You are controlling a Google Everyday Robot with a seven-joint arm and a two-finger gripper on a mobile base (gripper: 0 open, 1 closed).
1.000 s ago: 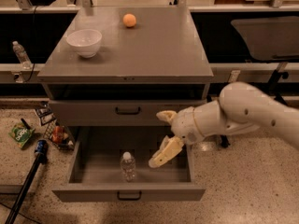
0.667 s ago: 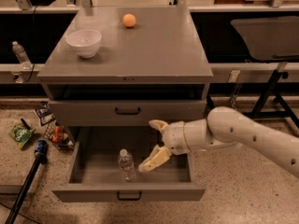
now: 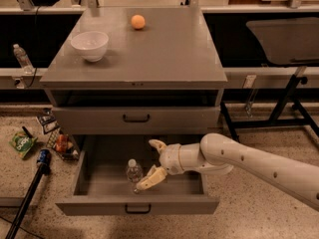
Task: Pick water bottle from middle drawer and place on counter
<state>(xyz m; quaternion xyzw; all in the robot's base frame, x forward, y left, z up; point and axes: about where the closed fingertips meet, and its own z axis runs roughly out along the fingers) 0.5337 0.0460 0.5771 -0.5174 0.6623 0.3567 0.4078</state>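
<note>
Now, camera view: shows the gripper point(image 3: 153, 162) spread wide, brought down and leftward to just beside the water bottle point(image 3: 133, 171), upright in the open middle drawer point(image 3: 99, 156). Not yet gripped; likely closing next, then lifting to the counter point(image 3: 164, 49).

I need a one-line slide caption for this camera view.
Gripper, jaws open, beside the upright water bottle in the pulled-out middle drawer.
</note>
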